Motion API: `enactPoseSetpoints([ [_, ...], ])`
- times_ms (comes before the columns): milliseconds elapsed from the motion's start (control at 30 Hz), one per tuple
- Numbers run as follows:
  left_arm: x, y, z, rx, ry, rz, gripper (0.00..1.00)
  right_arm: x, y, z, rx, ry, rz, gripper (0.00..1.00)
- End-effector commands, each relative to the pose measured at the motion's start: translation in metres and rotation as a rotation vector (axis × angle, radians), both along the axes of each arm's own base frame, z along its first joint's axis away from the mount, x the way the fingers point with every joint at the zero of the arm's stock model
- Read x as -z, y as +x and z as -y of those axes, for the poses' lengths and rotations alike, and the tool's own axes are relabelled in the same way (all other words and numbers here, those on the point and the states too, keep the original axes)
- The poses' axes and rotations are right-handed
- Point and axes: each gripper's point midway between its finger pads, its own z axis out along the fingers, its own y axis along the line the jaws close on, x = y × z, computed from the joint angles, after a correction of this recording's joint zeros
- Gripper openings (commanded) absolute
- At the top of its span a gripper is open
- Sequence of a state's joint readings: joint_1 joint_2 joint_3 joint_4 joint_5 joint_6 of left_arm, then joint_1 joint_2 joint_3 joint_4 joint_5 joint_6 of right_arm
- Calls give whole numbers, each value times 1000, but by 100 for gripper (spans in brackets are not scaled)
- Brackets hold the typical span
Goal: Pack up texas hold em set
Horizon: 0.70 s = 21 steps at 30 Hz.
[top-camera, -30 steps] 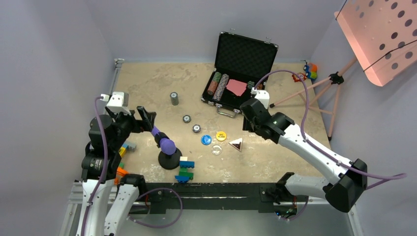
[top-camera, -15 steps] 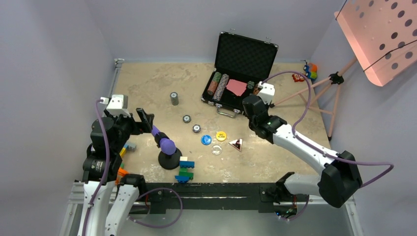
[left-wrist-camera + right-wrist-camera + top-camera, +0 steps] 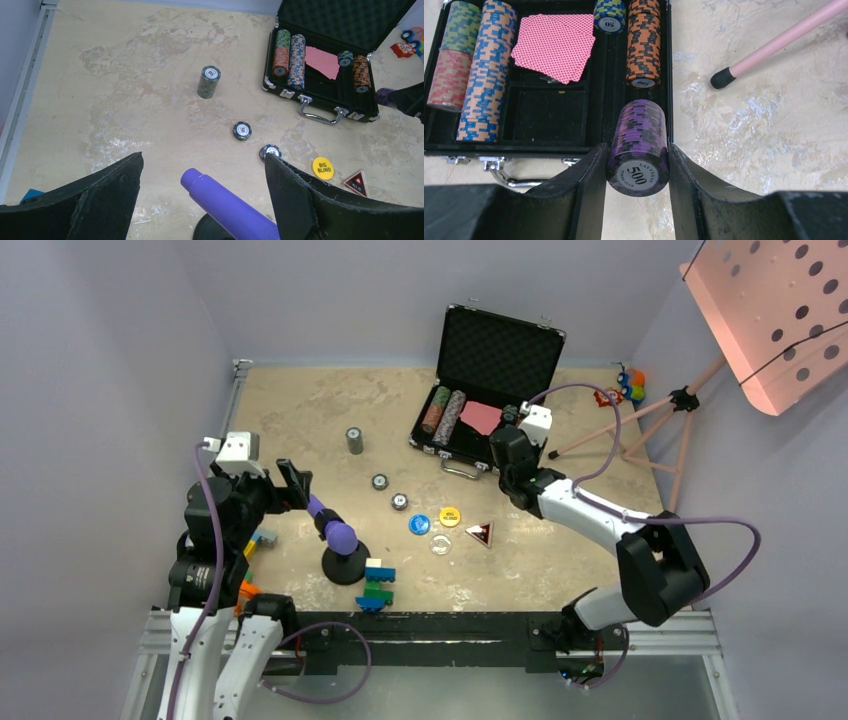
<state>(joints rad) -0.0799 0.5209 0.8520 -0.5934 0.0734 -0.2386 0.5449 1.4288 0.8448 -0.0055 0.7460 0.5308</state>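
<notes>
The black case [image 3: 497, 344] stands open at the back, holding chip rows [image 3: 486, 70], pink cards [image 3: 556, 45] and an orange stack [image 3: 643, 42]. My right gripper [image 3: 637, 150] is shut on a purple chip stack [image 3: 639, 130], held lying down just above the case's front right corner [image 3: 666, 125]. In the top view this gripper [image 3: 510, 430] hides the stack. On the table lie a chip stack [image 3: 354, 440], two chips [image 3: 380, 481] [image 3: 399, 501], and yellow [image 3: 450, 516], blue [image 3: 419, 524] and clear [image 3: 440, 544] buttons. My left gripper [image 3: 202, 160] is open, away at the left.
A purple-tipped object on a black base [image 3: 340, 537] rises right in front of the left gripper. A toy-brick figure [image 3: 378, 583] stands near the front edge. A triangular marker [image 3: 480, 533] lies by the buttons. A pink stand's leg [image 3: 774, 45] ends right of the case.
The right arm has swung back toward the case with the purple stack in its grip. The left arm has barely moved.
</notes>
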Motion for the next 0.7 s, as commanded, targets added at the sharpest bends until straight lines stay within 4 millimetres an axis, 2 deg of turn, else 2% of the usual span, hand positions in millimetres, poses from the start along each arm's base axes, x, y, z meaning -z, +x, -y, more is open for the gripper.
enactPoseSetpoints([
  [0, 4, 3, -1, 1, 16, -2, 95, -32, 28, -2, 52, 57, 155, 0],
  [233, 7, 6, 1, 7, 14, -14, 95, -14, 41, -3, 62, 60, 120, 0],
  [600, 8, 8, 3, 17, 12, -20, 96, 19, 40, -4, 82, 37, 18, 0],
  [667, 8, 8, 3, 20, 11, -20, 96, 22, 38, -3, 86, 43, 11, 4],
])
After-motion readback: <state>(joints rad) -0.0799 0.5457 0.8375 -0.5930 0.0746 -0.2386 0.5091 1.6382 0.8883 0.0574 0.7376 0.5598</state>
